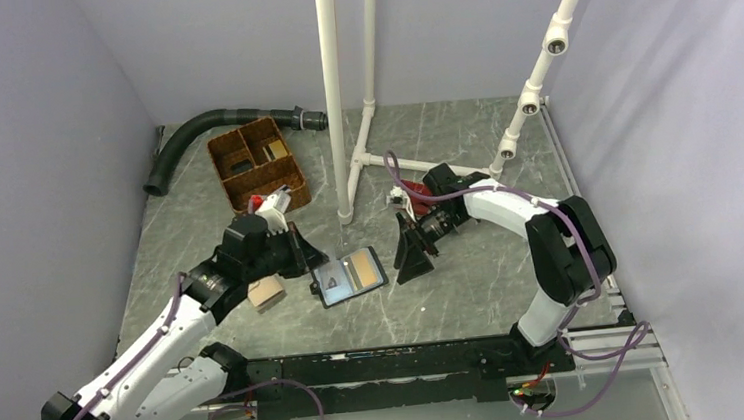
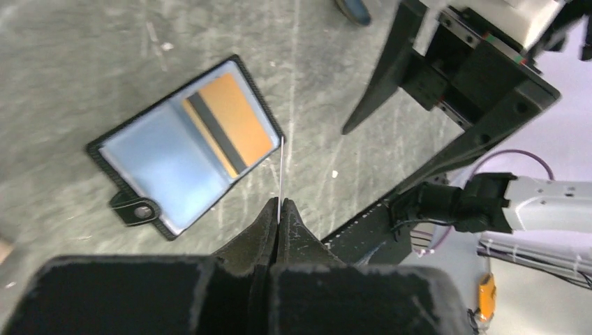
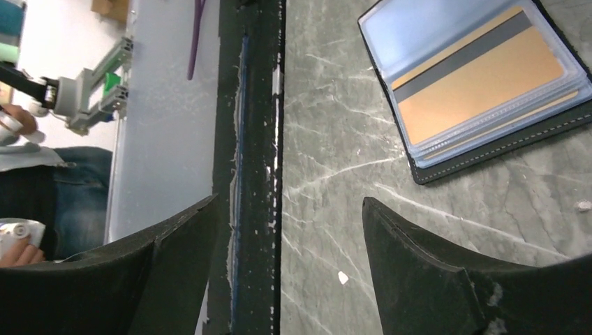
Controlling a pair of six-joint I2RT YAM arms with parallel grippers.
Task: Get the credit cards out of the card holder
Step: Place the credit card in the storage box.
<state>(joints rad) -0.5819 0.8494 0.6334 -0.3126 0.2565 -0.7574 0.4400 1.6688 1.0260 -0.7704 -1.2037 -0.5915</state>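
Top view first: the card holder (image 1: pixel 349 276) lies open and flat on the grey marbled table (image 1: pixel 475 292), about midway between the two arms, with the blue panel on the left and the tan one on the right. The left gripper (image 1: pixel 309 266) is right at its left edge, and the right gripper (image 1: pixel 414 265) sits just off its right side. A small tan cardboard box (image 1: pixel 266 295) lies under the left arm. Further back there's a brown woven tray (image 1: pixel 256 162) with compartments, and a black ribbed hose (image 1: pixel 203 133) curls along the back left. A white pipe frame (image 1: pixel 333 93) stands just behind the holder, and there are pale lilac walls all round. In the left wrist view, the left fingers are pressed together on a thin card (image 2: pixel 281 171). It's seen edge-on as a pale sliver, so I can't tell its colour, and its far end reaches the holder's corner. An orange card (image 2: pixel 234 124) with a dark stripe sits in the holder's clear pocket, and a snap tab (image 2: pixel 136 208) hangs off the holder's edge. In the right wrist view, that gripper's jaws are spread wide over bare table with nothing between them. The holder is up in the top right corner, well clear of the fingers, with the orange card tucked in its sleeve. A scuffed black rail (image 3: pixel 251 167) runs along the table's edge, and there's someone's jeans (image 3: pixel 49 202) beyond it.
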